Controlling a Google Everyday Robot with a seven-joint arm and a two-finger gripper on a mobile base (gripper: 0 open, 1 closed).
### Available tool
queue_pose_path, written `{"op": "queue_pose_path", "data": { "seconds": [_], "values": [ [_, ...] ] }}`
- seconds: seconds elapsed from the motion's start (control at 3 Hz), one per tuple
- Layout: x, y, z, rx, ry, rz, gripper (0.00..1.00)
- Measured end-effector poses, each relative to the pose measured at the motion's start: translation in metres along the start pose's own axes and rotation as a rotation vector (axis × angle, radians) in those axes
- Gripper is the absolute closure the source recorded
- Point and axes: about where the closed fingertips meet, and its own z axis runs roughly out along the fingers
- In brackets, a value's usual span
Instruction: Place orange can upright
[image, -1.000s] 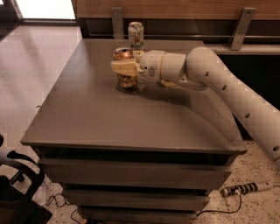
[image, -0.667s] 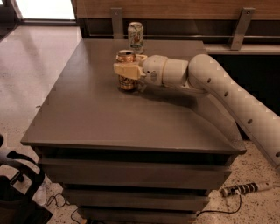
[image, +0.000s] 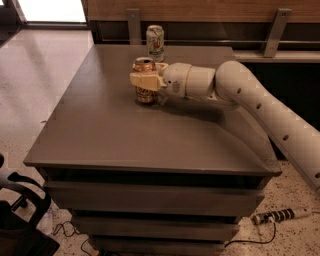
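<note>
- Orange can (image: 145, 96): stands in the upper centre of the frame, on the far half of the worktop (image: 125, 142). Long axis vertical, silver top end uppermost, base appears to rest flat on the surface.
- Hand (image: 143, 80): at the can's mid-height, opening about the orange can. One finger lies across the side facing the camera; the other is hidden behind the can.
- Arm (image: 260, 107): enters from the lower right edge of the frame and runs up and left to the hand, low over the worktop and roughly level.
- Governing relation: the can sits directly within the hand, at the left end of the wrist line. The can's axis is upright and at right angles to the hand's horizontal reach.
- Pale can (image: 155, 42): upright near the back edge, just above and right of the orange can in the frame, apart from it and from the hand.
- Assessment: placement looks essentially complete. The remaining step is judged to be letting go and drawing back to the right along the wrist line.
- Risk: a finger dragging on the can during withdrawal could tip it; a drift toward the top of the frame could reach the pale can.
</note>
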Motion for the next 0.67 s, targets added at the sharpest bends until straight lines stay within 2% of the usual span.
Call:
{"op": "queue_pose_path", "data": {
  "seconds": [0.67],
  "values": [
    [-0.0002, 0.0001, 0.0002, 0.0, 0.0, 0.0, 0.35]
  ]
}}
